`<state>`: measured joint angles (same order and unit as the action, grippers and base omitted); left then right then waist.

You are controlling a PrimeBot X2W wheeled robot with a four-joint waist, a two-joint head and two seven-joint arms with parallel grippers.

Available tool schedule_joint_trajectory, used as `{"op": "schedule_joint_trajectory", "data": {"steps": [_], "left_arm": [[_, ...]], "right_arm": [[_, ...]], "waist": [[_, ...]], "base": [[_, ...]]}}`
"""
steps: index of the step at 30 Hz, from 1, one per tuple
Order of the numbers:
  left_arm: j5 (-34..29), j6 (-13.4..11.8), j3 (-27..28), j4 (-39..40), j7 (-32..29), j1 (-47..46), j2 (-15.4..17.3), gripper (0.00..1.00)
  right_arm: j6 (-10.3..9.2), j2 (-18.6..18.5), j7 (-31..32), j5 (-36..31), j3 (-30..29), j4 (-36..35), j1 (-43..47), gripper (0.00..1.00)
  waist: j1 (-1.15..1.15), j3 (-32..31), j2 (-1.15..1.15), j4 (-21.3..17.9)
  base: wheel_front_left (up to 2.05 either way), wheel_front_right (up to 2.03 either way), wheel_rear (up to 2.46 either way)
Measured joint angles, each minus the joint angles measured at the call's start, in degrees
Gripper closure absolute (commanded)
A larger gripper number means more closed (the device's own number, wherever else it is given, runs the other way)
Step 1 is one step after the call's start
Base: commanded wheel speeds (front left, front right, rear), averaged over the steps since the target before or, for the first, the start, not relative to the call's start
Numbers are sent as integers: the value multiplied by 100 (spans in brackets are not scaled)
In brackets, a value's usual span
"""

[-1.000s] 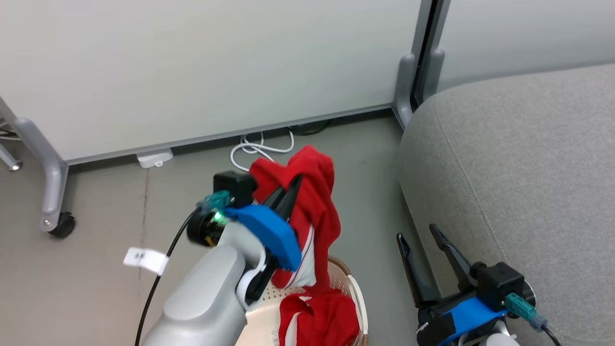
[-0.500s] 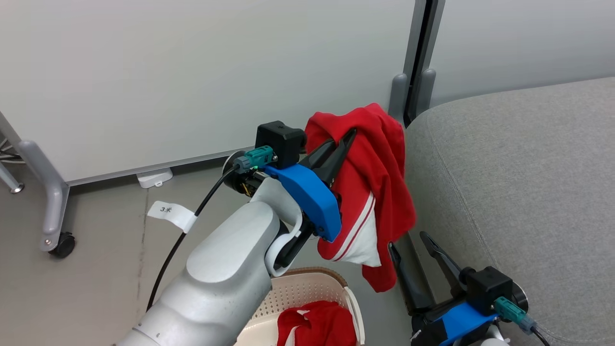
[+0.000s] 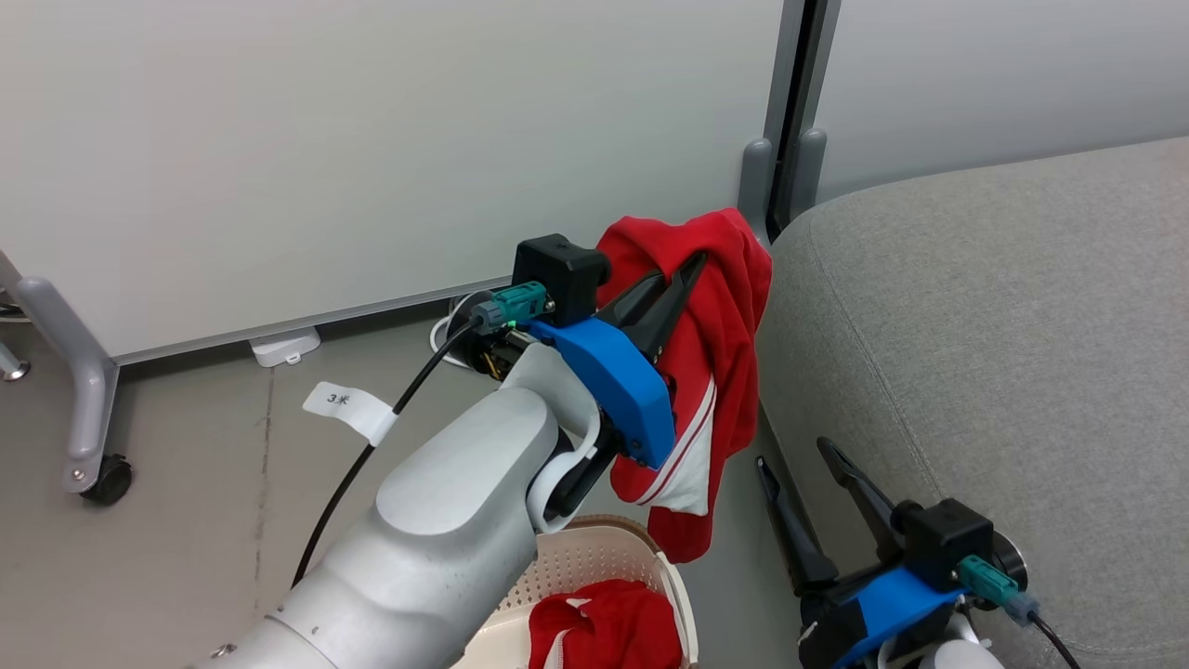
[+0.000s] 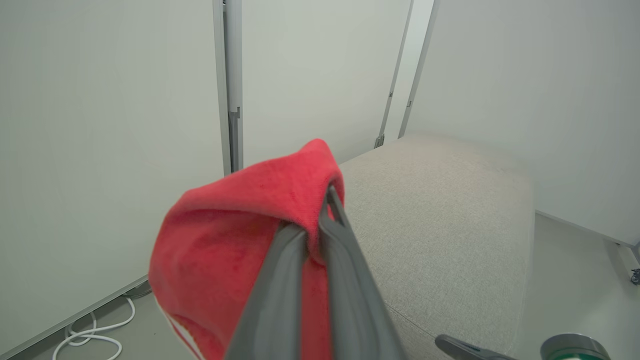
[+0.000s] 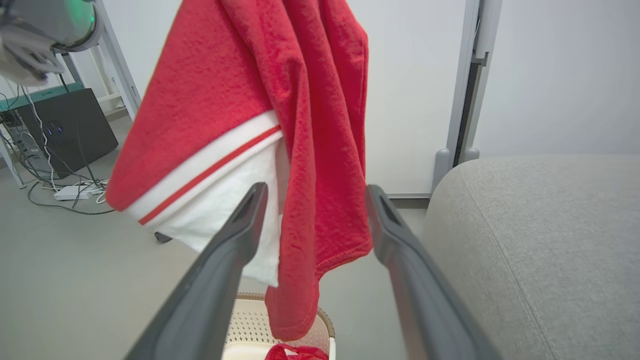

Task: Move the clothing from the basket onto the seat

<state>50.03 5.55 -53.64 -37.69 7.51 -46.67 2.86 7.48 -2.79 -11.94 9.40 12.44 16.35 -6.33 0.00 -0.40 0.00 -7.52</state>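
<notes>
Two tools: left tool (image 3: 692,269) pinched on a hanging red garment (image 3: 734,307) (beside the seat (image 3: 1003,325)), right tool (image 3: 792,453) spread wide.

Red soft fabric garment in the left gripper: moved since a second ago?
Yes. The red white-trimmed fabric garment, clamped in the left gripper, has gone right, closing the floor gap to the light grey fabric seat cushion.

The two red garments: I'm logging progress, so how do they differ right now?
The held garment hangs from the shut left gripper; the other garment lies crumpled in the basket. The held garment shows a broad white panel; the other garment only thin white trim. Both are red.
</notes>
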Motion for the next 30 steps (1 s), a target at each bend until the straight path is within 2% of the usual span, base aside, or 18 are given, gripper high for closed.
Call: {"op": "schedule_joint_trajectory", "data": {"steps": [9, 17, 23, 30], "left_arm": [[197, -23, -263, -149, 123, -195, 0, 100], [402, -46, -515, -164, 170, -333, 1, 100], [553, -48, -710, -126, 220, -432, 2, 100], [749, -53, -938, -93, 252, -498, 1, 100]], "right_arm": [[0, 0, 669, 123, 85, 460, -725, 0], [0, 0, 990, 71, 207, 1066, -1455, 0], [0, -1, 1044, 471, 459, 1577, -1929, 0], [0, 0, 942, 437, 697, 2226, -2427, 0]], "waist": [[0, 82, 0, 41], [1, 187, 0, 103], [0, 194, 0, 167], [1, 149, 0, 221]], "base": [[0, 0, 0], [0, 0, 0], [0, 0, 0], [0, 0, 0]]}}
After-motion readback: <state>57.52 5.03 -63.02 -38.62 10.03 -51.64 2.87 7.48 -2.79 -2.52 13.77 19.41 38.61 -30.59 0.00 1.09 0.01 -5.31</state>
